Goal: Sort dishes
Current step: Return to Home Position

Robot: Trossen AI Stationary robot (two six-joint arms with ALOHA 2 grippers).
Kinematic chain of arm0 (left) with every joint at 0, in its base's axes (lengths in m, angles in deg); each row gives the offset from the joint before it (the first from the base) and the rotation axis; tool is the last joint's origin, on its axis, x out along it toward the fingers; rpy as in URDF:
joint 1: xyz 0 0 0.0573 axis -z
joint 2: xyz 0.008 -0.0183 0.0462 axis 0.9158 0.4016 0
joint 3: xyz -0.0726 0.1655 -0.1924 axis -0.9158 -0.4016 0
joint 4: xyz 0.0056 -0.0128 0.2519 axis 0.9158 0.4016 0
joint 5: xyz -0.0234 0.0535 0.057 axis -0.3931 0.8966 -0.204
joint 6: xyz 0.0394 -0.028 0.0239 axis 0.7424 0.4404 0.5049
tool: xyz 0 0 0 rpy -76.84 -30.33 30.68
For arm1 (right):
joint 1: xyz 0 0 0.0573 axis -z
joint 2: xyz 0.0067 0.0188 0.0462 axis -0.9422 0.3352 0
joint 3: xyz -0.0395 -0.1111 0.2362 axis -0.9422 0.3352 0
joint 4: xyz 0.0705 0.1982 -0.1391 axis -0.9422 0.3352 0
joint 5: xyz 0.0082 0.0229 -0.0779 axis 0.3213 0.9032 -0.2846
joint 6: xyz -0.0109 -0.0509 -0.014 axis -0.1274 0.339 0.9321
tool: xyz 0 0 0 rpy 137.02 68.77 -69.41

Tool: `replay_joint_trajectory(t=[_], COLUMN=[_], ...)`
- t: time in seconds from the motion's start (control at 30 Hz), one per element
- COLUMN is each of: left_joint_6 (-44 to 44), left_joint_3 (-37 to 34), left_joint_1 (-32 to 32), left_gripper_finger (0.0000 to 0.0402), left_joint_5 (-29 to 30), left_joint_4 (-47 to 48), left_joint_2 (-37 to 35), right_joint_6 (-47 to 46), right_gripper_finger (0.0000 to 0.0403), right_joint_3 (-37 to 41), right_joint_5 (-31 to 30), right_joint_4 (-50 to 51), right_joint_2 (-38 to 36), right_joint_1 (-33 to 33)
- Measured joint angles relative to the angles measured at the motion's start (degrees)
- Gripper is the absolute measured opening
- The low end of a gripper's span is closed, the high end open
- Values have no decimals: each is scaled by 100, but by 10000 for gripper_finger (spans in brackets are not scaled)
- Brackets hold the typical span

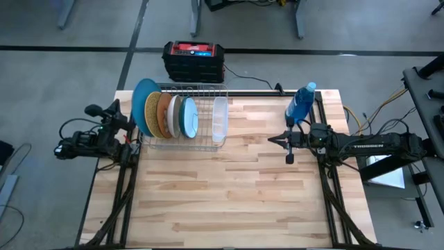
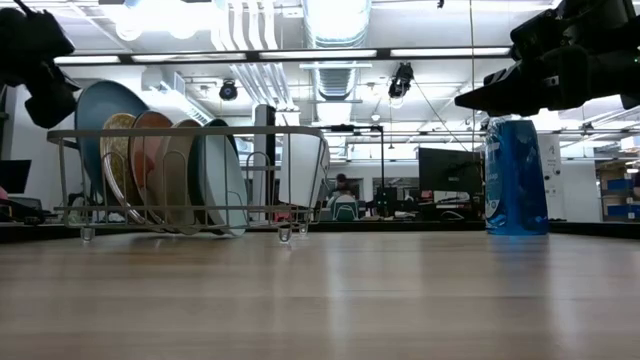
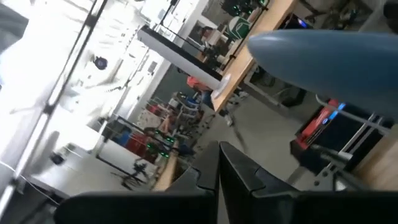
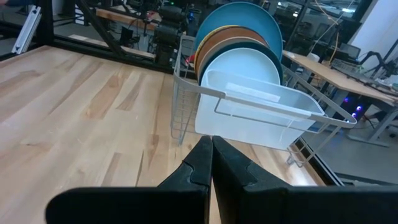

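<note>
Dial = table [image 1: 229, 194] seen from above, 12 at the far edge.

My right gripper [image 4: 211, 142] hangs above the boards at approx 2 o'clk, nose toward 9. Its fingers are pressed together w/ nothing btwn them. There's nothing left to carry, so I judge this a parked pose, not a reach. My left gripper [image 3: 219, 149] sits at the table's edge at approx 10 o'clk, likewise closed and empty, aimed past the rack into the room. Arms out at the sides keep the middle free.

Further out, at 11 o'clk, is the wire dish rack [image 2: 250, 130]. Nearest my right gripper is its clear plastic bin [image 4: 261, 115], hooked on the rack's end. Behind it the plates stand on edge in the slots, so each leans on wire, not flat on a neighbour:
- small pale blue plate [image 4: 242, 65]
- dark teal-green plate [image 1: 180, 104]
- beige-grey plate [image 2: 185, 175]
- gold speckled plate [image 1: 150, 114]
- large mid-blue plate [image 1: 141, 104], at the outer end, where its size blocks nothing

No dish lies on the boards, so sorting looks done.

The blue bottle [image 2: 515, 175] stands upright at 1 o'clk, near my right arm. Past the far edge, on the floor, is a black power box [image 1: 194, 61] w/ a red top.
</note>
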Motion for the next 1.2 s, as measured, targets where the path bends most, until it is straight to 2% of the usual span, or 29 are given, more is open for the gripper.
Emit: replay_joint_trajectory(t=[0.1, 0.3, 0.53, 0.63, 0.87, 1.2], left_joint_6=[-104, 1300, 1484, 1234, -80, -434], left_joint_3=[7, 7, 10, 11, 13, 13], left_joint_1=[0, 0, 0, 0, 0, 0], left_gripper_finger=[0, 0, 0, 0, 0, 0], left_joint_5=[-15, -19, -170, -112, -12, 238], left_joint_4=[101, 209, 472, 690, 864, 885], left_joint_2=[0, 0, 0, 0, 0, 0], right_joint_6=[0, 0, 2, 2, 10, -31], right_gripper_finger=[0, 0, 0, 0, 0, 0], right_joint_3=[-1, 1, 0, 0, 0, 1], right_joint_5=[-1, -1, -1, -3, -5, -5], right_joint_4=[0, -14, -13, -15, -20, -20], right_joint_2=[0, 0, 0, 0, 0, 0], right_joint_1=[0, 0, 0, 0, 4, 4])
